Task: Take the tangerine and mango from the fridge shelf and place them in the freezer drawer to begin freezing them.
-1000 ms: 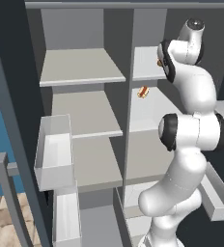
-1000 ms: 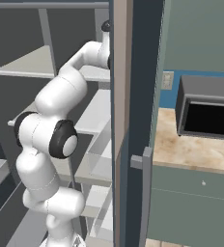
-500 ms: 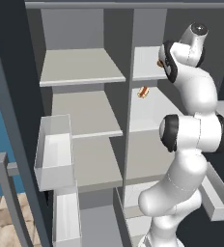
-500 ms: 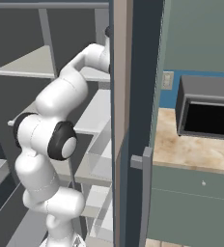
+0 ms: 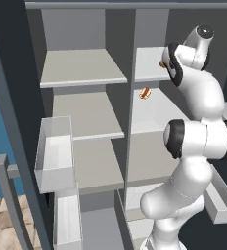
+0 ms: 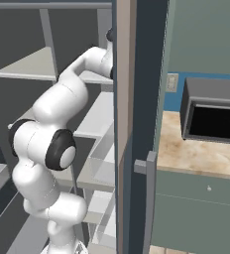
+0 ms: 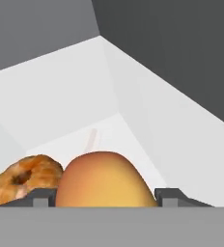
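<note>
The glossy white, rounded plastic arm (image 5: 193,146) is built of bulbous segments joined by dark charcoal ring-shaped joints (image 6: 61,150), each with a pale grey disc cap at its centre. Seen against the grey fridge shelf (image 5: 83,68), its shells look smooth and unmarked. The two small dark grey, blocky finger tips (image 7: 169,195) have squared ends.

The mango (image 7: 103,181) has smooth, matt skin; the tangerine (image 7: 24,181) beside it looks rough and mottled. Shelves (image 5: 83,68) are matt grey, the bin (image 5: 56,151) translucent plastic, the counter (image 6: 196,151) speckled stone-like.
</note>
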Motion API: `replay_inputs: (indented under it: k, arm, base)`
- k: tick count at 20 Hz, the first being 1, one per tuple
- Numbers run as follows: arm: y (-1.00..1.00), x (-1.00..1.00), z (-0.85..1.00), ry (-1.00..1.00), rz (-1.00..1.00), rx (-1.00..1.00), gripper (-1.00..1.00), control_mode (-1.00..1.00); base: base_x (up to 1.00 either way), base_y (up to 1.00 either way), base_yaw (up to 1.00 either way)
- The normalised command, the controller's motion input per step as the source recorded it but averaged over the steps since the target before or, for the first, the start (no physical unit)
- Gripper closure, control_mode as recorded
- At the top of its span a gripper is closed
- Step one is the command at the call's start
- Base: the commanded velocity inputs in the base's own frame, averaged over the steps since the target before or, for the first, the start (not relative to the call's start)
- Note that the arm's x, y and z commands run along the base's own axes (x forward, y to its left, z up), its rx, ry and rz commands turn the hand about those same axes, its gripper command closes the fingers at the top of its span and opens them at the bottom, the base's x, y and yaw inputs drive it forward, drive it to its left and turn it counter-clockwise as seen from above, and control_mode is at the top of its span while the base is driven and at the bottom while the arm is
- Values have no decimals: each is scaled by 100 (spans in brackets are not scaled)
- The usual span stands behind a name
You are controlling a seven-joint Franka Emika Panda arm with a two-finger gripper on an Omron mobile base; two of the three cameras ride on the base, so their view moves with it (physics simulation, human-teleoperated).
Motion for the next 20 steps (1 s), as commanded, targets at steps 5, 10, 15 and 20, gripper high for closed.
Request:
replay_inputs:
  k: [5,10,15,20]
  arm:
    - [42,-87,-13,-2,2,0,100,-100]
    - [64,-100,-13,-6,10,0,100,-100]
    - [63,-100,-2,-2,14,0,100,-100]
    - [47,-100,-4,9,17,0,100,-100]
  base:
    - [0,0,0]
    - [0,0,0]
    - [0,0,0]
    - [0,0,0]
